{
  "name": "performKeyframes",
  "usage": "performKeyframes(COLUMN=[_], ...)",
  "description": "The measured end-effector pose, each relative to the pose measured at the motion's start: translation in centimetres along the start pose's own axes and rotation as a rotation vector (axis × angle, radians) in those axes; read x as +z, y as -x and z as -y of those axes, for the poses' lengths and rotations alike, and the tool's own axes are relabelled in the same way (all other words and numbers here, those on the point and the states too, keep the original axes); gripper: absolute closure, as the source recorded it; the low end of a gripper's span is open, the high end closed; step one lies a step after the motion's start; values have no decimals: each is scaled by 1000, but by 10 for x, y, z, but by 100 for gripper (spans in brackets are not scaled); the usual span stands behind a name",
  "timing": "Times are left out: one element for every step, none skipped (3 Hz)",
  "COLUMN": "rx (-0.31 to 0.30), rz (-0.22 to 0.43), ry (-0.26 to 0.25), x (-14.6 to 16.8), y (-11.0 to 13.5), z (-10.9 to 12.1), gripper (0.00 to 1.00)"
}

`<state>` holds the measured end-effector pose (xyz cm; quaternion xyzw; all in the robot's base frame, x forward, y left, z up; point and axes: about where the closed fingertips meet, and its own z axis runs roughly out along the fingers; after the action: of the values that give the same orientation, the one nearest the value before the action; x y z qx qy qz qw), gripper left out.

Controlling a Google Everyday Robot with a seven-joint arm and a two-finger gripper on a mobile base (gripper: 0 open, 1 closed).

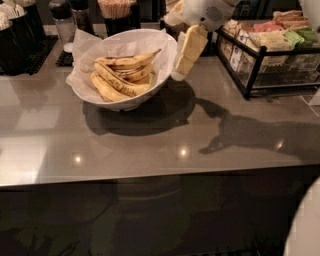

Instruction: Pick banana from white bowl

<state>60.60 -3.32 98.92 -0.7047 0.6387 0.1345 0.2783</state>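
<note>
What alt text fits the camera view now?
The tool hangs just right of a paper-lined white bowl of brown-mottled bananas on a grey counter. A wire rack of packets stands at the right.

The gripper (179, 73) hangs in the gap between the white bowl (127, 104) and the black wire rack (252, 75), a glass shaker (63, 25) and a cup of wooden sticks (116, 12) crowd behind the bowl, and the counter (150, 150) in front offers open room.
</note>
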Motion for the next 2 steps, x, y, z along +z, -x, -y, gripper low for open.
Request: performKeyframes(rx=[-29, -50], rz=[51, 86], ry=[57, 105], x=[31, 58], y=[28, 51], z=[22, 37], gripper=[0, 0])
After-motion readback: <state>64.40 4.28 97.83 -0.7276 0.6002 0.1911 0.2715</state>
